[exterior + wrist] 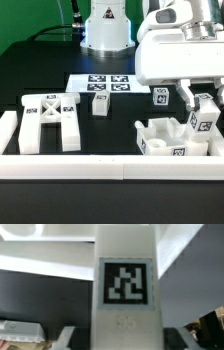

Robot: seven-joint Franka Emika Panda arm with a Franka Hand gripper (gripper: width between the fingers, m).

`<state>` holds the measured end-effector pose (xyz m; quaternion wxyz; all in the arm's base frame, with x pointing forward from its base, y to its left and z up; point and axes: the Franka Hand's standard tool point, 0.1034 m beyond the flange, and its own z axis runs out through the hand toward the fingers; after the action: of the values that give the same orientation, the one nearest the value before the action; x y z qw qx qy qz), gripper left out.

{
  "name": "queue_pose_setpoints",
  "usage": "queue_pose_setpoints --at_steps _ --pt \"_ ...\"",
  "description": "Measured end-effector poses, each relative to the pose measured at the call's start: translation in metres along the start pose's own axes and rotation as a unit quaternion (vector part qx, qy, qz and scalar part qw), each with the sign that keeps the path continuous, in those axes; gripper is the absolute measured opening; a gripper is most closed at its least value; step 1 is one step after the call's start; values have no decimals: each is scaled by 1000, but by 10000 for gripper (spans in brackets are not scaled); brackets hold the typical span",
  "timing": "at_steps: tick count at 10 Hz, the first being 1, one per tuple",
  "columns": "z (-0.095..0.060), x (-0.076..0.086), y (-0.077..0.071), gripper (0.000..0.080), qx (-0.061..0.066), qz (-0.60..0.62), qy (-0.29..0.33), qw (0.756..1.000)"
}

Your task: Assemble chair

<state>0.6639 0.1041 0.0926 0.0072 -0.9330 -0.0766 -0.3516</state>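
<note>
we see the gripper [203, 110] pinched narrow on a white post [200, 125], its long axis upright, by the seat slab [165, 138] at the exterior view's right; only the exterior view shows the x-braced frame [50, 120].

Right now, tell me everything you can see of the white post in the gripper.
The post is a white, blocky, plastic-looking bar with black-and-white square tags on more than one face. It stands upright, clamped between the fingers of the gripper, on the exterior view's right, just above the partly built seat piece. Whether its lower end touches that piece is unclear.
</note>
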Motion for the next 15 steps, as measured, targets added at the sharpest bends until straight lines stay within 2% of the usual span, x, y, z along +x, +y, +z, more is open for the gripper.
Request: queue_pose_setpoints --at_steps 3,4,5,6,7,10,13,15 --pt "1 1 2 291 4 5 -13 1000" --pt "3 0 2 366 5 5 -19 1000" --pt "3 -1 1 366 6 4 -21 1000" --pt "3 -2 1 513 6 4 -22 1000" --pt "3 -2 1 622 6 4 -22 1000" --pt "4 -3 1 645 7 4 -26 1000" --pt "-4 10 3 648 9 1 -34 999" --pt "-14 23 4 648 11 0 -36 999"
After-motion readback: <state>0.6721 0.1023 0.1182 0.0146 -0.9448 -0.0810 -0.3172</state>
